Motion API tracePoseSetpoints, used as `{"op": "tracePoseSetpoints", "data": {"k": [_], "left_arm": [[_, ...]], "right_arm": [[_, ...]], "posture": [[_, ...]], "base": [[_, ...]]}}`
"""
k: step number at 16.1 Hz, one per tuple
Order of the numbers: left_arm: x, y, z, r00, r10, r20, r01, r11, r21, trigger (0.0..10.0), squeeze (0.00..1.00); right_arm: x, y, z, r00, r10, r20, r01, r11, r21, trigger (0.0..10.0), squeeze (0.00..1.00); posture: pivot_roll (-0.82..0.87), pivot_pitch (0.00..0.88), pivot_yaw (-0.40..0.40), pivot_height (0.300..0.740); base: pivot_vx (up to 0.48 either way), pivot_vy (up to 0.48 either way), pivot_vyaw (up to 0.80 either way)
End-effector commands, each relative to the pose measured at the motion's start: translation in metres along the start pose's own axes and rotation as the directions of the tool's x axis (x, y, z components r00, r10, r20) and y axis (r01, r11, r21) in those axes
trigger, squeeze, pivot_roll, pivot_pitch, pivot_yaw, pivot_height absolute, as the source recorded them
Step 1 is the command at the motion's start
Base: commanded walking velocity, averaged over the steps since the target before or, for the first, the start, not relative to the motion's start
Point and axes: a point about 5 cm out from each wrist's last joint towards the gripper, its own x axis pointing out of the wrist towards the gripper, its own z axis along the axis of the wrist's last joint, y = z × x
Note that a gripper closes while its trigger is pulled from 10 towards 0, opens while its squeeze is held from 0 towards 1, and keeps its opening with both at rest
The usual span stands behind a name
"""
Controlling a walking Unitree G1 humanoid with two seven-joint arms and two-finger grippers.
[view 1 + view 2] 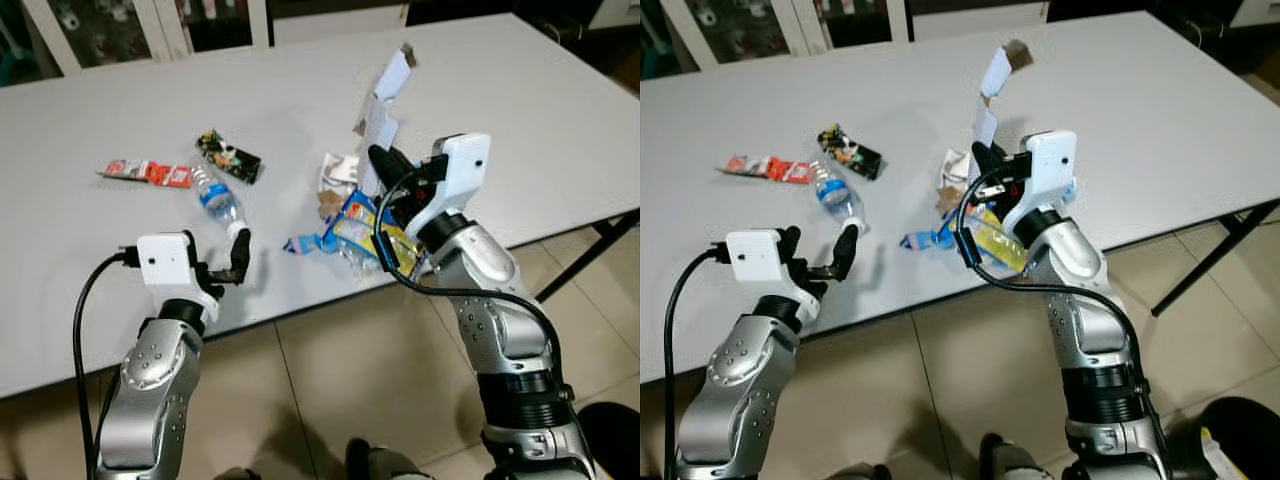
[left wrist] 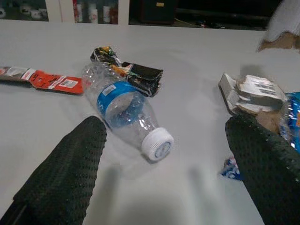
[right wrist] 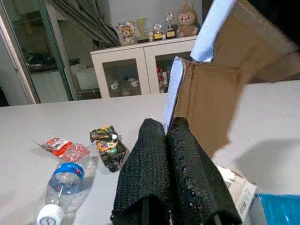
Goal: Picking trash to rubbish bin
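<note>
Left wrist view is showing the left hand (image 2: 168,173) hovering with fingers apart just short of the plastic bottle (image 2: 123,108), which is lying on its side on the tabletop (image 1: 520,110), cap toward the near edge. It looks empty, light and slippery, likely to roll, so gripping across its ribbed middle seems safest. Farther right, the right hand (image 3: 172,140) is pinching a flattened cardboard box (image 1: 385,95), stiff but flimsy, lifting it above the wrappers (image 1: 350,230).
</note>
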Motion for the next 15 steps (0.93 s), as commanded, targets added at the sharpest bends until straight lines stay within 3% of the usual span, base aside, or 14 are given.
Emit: {"op": "tracePoseSetpoints", "data": {"k": [1,15], "left_arm": [[-0.0011,-0.0002,0.0026,1.0,-0.002,0.004,0.001,1.0,0.008,10.0,0.0],[-0.0029,-0.0004,0.0013,1.0,-0.007,-0.008,0.007,1.0,0.014,10.0,0.0]], "right_arm": [[0.0016,0.0062,0.0055,1.0,0.023,0.013,-0.023,1.0,-0.005,10.0,0.0],[0.0016,0.0091,0.0048,1.0,0.027,0.01,-0.027,1.0,-0.001,10.0,0.0]], "posture": [[-0.03,0.176,0.016,0.74],[-0.03,0.182,0.021,0.74]], "base": [[0.36,0.0,0.0],[0.363,0.0,0.0]]}}
